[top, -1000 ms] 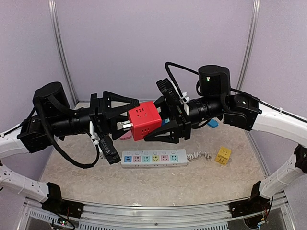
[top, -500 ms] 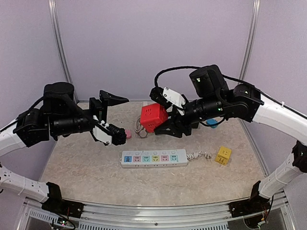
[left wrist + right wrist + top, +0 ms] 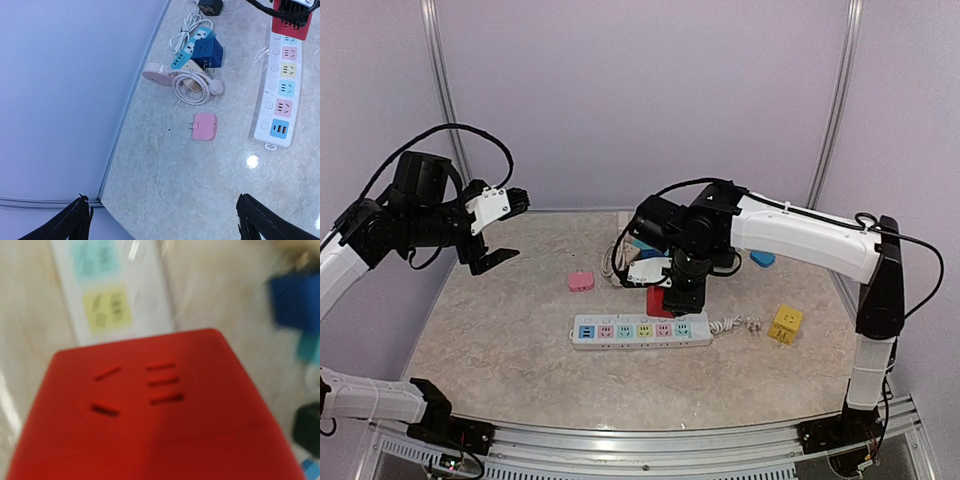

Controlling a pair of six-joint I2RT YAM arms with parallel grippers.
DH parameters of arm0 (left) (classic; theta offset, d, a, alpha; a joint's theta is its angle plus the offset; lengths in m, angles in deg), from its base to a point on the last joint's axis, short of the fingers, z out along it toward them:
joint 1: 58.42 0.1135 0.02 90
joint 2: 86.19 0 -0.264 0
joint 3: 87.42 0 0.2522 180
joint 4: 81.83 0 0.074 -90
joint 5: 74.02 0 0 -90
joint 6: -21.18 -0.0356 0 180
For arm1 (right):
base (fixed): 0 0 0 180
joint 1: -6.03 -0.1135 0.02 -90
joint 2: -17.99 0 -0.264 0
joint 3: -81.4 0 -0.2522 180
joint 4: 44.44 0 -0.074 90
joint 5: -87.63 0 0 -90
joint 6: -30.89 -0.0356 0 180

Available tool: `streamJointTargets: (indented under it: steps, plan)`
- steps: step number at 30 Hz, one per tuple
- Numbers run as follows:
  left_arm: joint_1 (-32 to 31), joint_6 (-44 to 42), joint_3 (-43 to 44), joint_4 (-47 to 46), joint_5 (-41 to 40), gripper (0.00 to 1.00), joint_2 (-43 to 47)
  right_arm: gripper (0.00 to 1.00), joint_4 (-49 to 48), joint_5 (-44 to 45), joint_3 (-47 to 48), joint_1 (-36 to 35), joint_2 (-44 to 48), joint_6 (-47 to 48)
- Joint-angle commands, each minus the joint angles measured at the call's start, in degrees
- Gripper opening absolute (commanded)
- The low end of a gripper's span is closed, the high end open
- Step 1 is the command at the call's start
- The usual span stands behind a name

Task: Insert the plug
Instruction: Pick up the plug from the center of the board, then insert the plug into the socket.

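Housing on the red cube adapter (image 3: 150,415) looks rigid, light and smooth: hold flat opposite faces. Right pincer (image 3: 672,284) clamps it over the white power strip (image 3: 642,329) on the surface (image 3: 500,340). Left pincer (image 3: 508,228) hangs wide, empty.

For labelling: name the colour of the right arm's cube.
The cube is red; right wrist view shows it best.

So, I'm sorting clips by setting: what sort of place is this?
Probably a robot test cell: lilac panels enclose a stone-look table bearing a power strip and a pink plug, with the right gripper holding a red cube plug.
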State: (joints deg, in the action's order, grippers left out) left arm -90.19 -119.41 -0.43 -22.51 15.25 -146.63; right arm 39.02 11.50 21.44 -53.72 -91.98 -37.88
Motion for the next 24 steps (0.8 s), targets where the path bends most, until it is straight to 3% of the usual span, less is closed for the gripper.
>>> streamJointTargets:
  steps: [1, 8, 24]
  plan:
    - [1.8, 9.7, -6.1, 0.2, 7.4, 0.99, 5.3, 0.0, 10.6, 3.6, 1.3, 0.3, -3.9, 2.4]
    - [1.7, 16.6, -12.9, -3.0, 11.5, 0.99, 8.3, 0.0, 10.3, -1.2, -1.4, 3.6, -5.7, 5.2]
    - [0.5, 15.7, -18.9, -7.4, 9.8, 0.99, 9.5, 0.0, 11.3, -2.6, -1.0, 5.0, -11.4, 5.6]
